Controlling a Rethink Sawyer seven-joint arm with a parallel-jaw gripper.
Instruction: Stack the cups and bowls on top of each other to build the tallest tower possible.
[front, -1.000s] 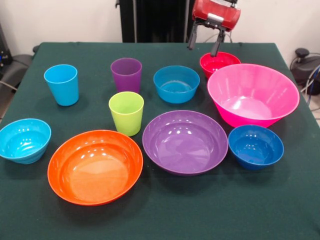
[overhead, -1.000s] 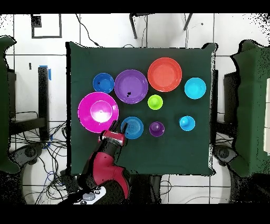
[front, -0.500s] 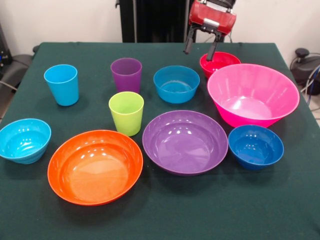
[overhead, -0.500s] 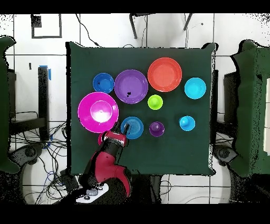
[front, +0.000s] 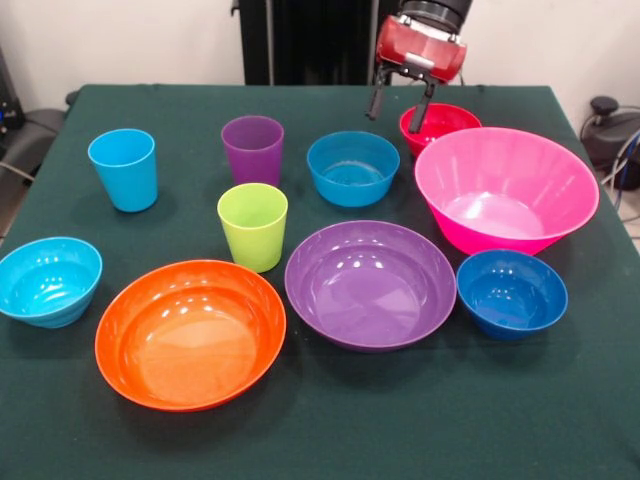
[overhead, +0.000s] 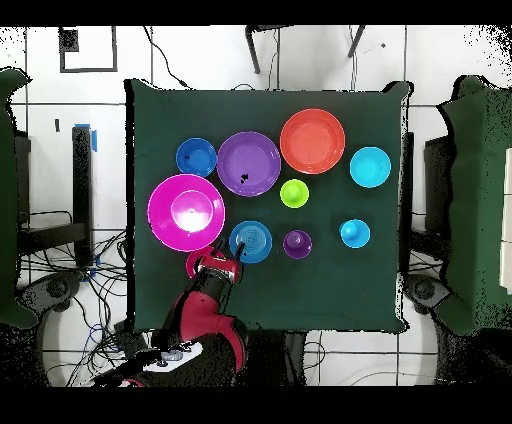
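My gripper (front: 400, 108) (overhead: 224, 262) is open and holds nothing. It hovers at the left rim of the small red bowl (front: 445, 124) (overhead: 194, 262), straddling that rim. All pieces stand apart on the table, none nested. At the back are the light blue cup (front: 123, 168), purple cup (front: 252, 148) and blue bowl (front: 352, 168). Nearer stand the lime green cup (front: 252, 226), cyan bowl (front: 48, 280), orange bowl (front: 190, 333), wide purple bowl (front: 370, 283), big pink bowl (front: 505, 188) and dark blue bowl (front: 511, 292).
A dark green cloth covers the table (front: 330, 430) (overhead: 330, 290). The pink bowl's tall wall rises right beside the red bowl. Cables and grey chairs (overhead: 470, 200) surround the table on the tiled floor.
The gripper has shifted slightly left and come down a little beside the red bowl, staying open. No cup or bowl has moved.
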